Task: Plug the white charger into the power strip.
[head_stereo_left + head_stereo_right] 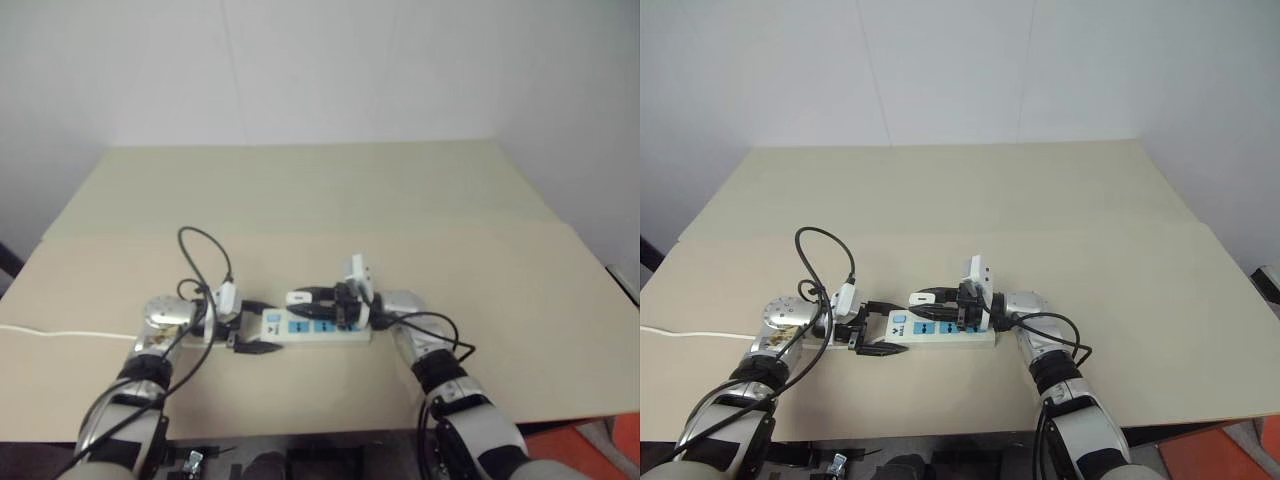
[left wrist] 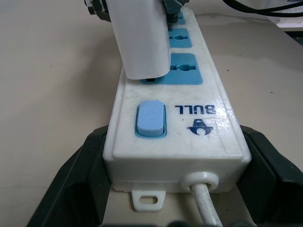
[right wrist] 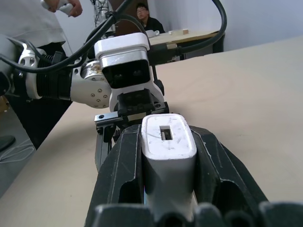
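Note:
The power strip (image 1: 318,328) lies flat on the tan table near its front edge, blue sockets up. My left gripper (image 1: 278,327) is shut on the strip's switch end, one black finger (image 2: 78,184) on each long side. Above the strip, my right gripper (image 1: 296,298) is shut on the white charger (image 3: 168,142), pointing left. In the left wrist view the white charger (image 2: 139,42) stands on the socket nearest the blue switch (image 2: 150,118), with a thin dark gap under its lower end. How deep its prongs sit is hidden.
The strip's white cord (image 1: 60,333) runs left off the table. Black cables (image 1: 205,255) loop above my left wrist. The table (image 1: 320,200) stretches far and wide beyond the strip. A person (image 3: 144,16) sits in the far background of the right wrist view.

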Available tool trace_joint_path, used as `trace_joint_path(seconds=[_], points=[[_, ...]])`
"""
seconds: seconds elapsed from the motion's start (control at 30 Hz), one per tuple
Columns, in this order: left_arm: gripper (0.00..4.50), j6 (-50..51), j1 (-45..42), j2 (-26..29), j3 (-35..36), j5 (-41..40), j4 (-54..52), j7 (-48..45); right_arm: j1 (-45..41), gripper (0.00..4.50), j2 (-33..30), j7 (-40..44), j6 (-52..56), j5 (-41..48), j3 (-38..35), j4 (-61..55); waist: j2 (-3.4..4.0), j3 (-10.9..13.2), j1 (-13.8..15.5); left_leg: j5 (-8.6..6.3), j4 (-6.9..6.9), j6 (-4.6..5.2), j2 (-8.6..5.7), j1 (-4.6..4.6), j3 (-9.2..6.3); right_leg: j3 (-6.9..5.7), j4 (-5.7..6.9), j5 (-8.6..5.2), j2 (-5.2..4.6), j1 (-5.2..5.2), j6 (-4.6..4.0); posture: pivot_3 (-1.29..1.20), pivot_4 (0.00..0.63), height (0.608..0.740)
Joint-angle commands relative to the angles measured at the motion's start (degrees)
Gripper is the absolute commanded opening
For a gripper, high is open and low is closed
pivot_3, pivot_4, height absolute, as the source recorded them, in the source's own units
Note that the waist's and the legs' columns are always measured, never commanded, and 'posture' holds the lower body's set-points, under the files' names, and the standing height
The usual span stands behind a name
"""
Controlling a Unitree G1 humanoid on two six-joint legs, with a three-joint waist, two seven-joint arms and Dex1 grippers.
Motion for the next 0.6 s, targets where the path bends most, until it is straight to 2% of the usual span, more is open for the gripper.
trace_joint_path(seconds=[0.03,0.27,0.6], points=[[3.29,0.26,0.60,0.34,-0.89,1.84,-0.34,-0.04,0.86,1.11,-2.18,2.50,-2.50,-2.57,0.89,4.66,0.00,0.00,0.01,0.00,0.00,0.00,-0.01,0.00,0.00,0.00,0.00,0.00,-0.01,0.02,0.00,0.00,0.150,0.740],[3.29,0.40,0.49,0.59,-0.93,1.87,-0.29,-0.25,-0.90,1.11,-2.62,2.76,-6.07,-4.74,2.05,11.09,0.02,-0.03,0.01,0.00,0.00,0.00,-0.03,0.06,-0.01,0.00,-0.01,0.00,-0.02,0.06,0.00,0.00,0.150,0.740],[3.29,0.48,0.36,0.27,-0.78,2.06,-0.23,-0.22,-3.03,1.11,-1.16,2.07,-4.28,-6.48,3.24,18.07,0.25,-0.40,-0.22,0.00,0.00,0.00,-0.03,0.20,-0.01,0.04,-0.01,0.00,-0.02,0.15,0.00,0.00,0.150,0.740]])
